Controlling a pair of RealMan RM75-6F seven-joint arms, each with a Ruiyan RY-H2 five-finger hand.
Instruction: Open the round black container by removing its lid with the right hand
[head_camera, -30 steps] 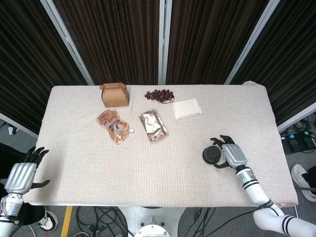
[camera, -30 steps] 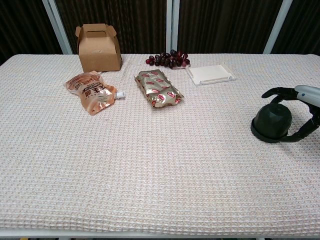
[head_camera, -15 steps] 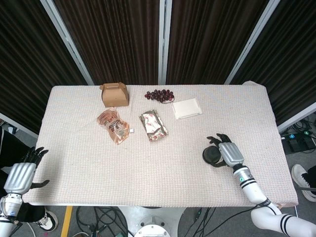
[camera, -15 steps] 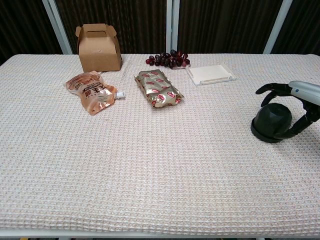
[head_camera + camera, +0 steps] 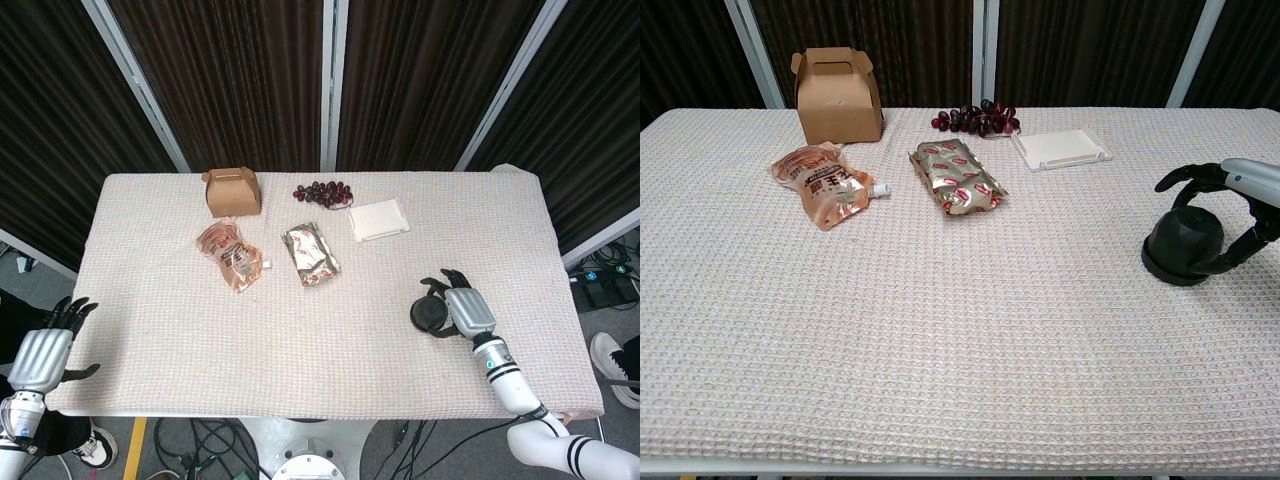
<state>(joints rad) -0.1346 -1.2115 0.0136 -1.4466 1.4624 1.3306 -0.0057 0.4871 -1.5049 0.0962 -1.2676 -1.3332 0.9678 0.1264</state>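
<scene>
Here the right hand (image 5: 1240, 215) reaches from the right around the round black container (image 5: 1184, 245) near the worktop's (image 5: 940, 340) right edge, fingers spread around its lid but apparently not yet gripping, seemingly positioned for a side grasp.

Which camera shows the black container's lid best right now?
Chest view: the round black container shows side-on, domed top visible beside the right robot hand. In head view that robot hand covers part of it.
</scene>
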